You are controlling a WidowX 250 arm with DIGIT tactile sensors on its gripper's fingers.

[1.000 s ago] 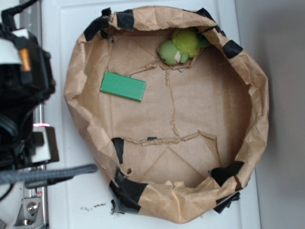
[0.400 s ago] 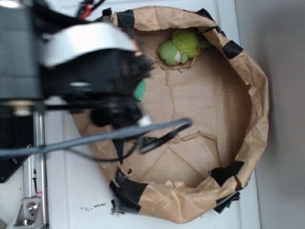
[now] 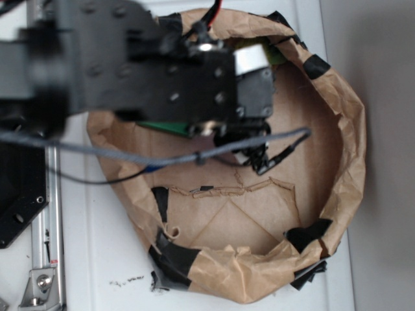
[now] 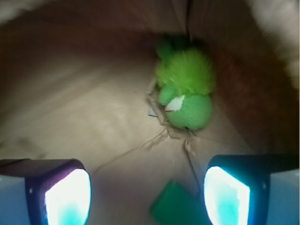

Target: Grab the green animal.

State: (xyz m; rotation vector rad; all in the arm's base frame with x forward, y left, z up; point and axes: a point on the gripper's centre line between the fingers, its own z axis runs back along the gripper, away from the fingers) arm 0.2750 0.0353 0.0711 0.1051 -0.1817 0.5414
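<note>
A black robot arm [image 3: 149,71] reaches from the left over a round brown paper bin [image 3: 350,149] patched with black tape. From the wrist camera, the gripper [image 4: 147,194] has its two fingers [image 4: 68,194] spread wide apart with nothing between them. Ahead of the fingers, a small green plush animal [image 4: 187,96] lies on the bin floor against the far paper wall, round head with a white patch facing the camera. A darker green flat block [image 4: 176,206] sits between the fingers, apparently on the floor below them, though the view is blurred.
</note>
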